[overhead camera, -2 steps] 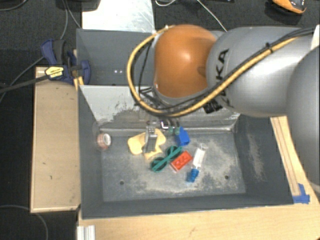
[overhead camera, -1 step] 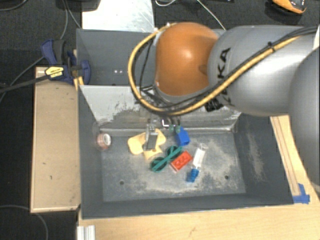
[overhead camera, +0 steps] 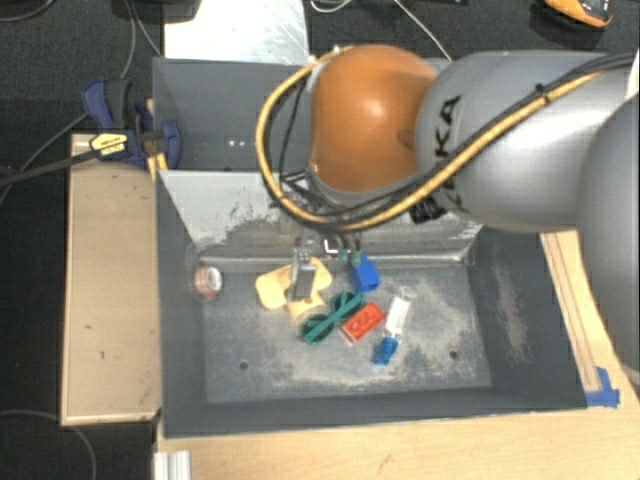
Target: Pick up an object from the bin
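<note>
My gripper [overhead camera: 301, 280] hangs below the orange cover, near the back middle of the bin floor. One metal finger reaches down onto a pale yellow flat piece [overhead camera: 272, 289]. Just right of it lie a green looped piece [overhead camera: 328, 318], a red brick [overhead camera: 361, 321] and a blue block [overhead camera: 364, 272]. Whether the fingers are apart is hidden by the wrist above them.
A white tube with a blue cap [overhead camera: 392, 328] lies right of the red brick. A small round pinkish, clear thing [overhead camera: 208, 282] sits alone at the left of the bin floor. The arm covers the bin's back right part.
</note>
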